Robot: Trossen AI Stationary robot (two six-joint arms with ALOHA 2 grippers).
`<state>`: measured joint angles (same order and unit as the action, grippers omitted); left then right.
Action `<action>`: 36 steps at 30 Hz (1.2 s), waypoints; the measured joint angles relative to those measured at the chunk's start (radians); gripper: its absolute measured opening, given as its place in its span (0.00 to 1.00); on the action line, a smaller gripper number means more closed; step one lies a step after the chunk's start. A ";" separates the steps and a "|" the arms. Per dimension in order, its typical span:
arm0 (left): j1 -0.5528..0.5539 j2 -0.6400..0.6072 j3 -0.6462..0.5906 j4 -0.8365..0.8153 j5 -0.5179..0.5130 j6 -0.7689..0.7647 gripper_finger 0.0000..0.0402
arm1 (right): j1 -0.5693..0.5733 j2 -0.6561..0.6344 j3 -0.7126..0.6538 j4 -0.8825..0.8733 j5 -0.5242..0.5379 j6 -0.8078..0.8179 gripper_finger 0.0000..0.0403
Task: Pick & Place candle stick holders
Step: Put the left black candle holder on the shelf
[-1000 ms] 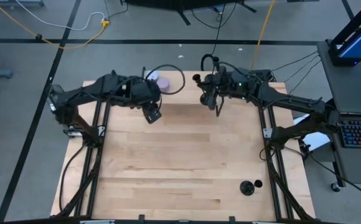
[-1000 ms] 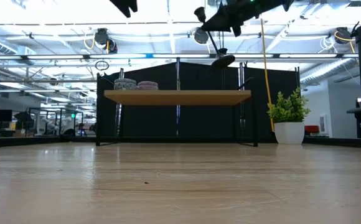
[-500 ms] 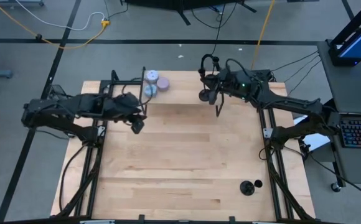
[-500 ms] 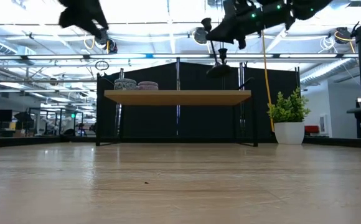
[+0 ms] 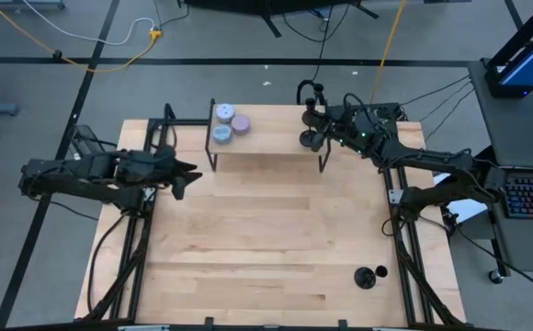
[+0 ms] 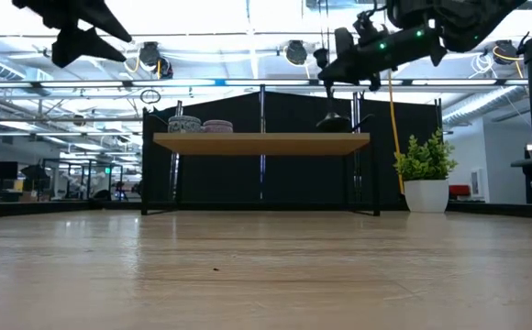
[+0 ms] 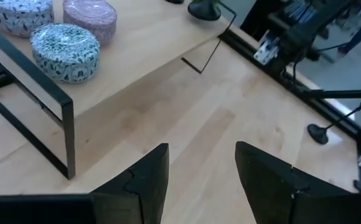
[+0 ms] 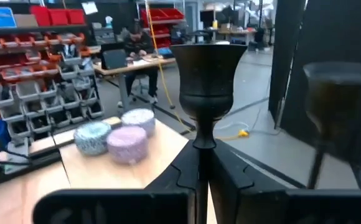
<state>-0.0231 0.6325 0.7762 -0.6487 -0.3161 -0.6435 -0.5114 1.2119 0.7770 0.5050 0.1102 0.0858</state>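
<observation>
Two dark arms, matte black throughout, built of slim tubular links with chunkier blocks at the joints. Left arm (image 5: 101, 173) long and lean, ending in a tapered left hand (image 5: 182, 175) with two flat, wedge-shaped black fingers (image 7: 144, 180), edges cut in small steps. Right arm (image 5: 423, 161) the same make, black cables looping off its upper links, a small green light glowing at the wrist housing. Right hand (image 8: 203, 171) showing two smooth black fingers with angular notched inner edges. Both arms mounted on black slotted-rail frames, running along the worktop sides at nine and three o'clock.
</observation>
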 joint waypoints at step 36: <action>0.000 -0.103 -0.073 0.007 0.000 0.005 0.47 | 0.000 -0.064 -0.201 0.275 0.102 0.014 0.02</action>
<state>-0.0231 0.5297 0.7029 -0.6418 -0.3164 -0.6388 -0.5110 1.1474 0.5758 0.7803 0.2127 0.0999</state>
